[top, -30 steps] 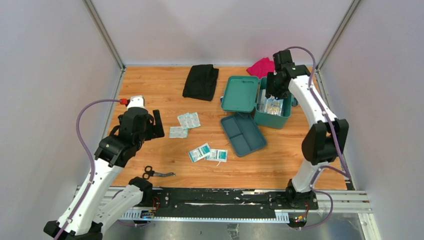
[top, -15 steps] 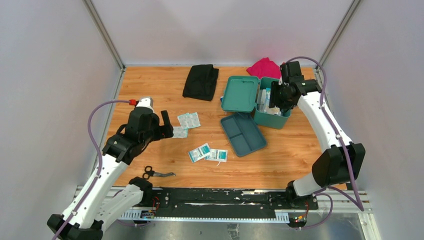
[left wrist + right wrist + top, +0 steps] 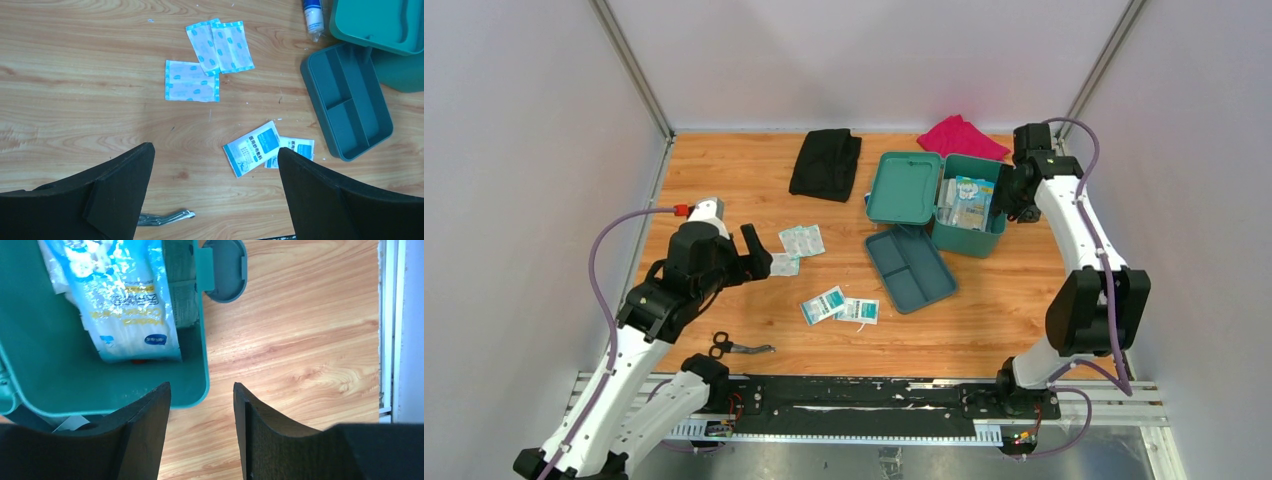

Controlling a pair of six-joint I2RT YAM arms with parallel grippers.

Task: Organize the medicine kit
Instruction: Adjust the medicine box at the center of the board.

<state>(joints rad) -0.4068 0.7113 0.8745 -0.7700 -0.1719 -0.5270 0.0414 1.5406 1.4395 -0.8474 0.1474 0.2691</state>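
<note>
The teal medicine kit (image 3: 969, 238) stands open at the back right, its lid (image 3: 905, 187) lying flat to the left. A clear blue-printed bag (image 3: 971, 197) stands inside it and also shows in the right wrist view (image 3: 122, 300). The three-compartment tray (image 3: 911, 267) lies on the table in front of the kit. My right gripper (image 3: 1008, 200) is open and empty just off the kit's right rim (image 3: 202, 340). My left gripper (image 3: 759, 255) is open and empty above the table, near the plaster packets (image 3: 801, 240). Two gauze packets (image 3: 252, 147) lie between its fingers in the left wrist view.
Small scissors (image 3: 739, 347) lie near the front edge. A black cloth (image 3: 826, 163) and a pink cloth (image 3: 962, 137) lie at the back. A small tube (image 3: 313, 15) lies by the lid. The kit's handle flap (image 3: 225, 270) sticks out from its side.
My right gripper has drawn back from over the kit to its right side, leaving the bag standing inside. My left gripper has moved right, toward the plaster packets.
</note>
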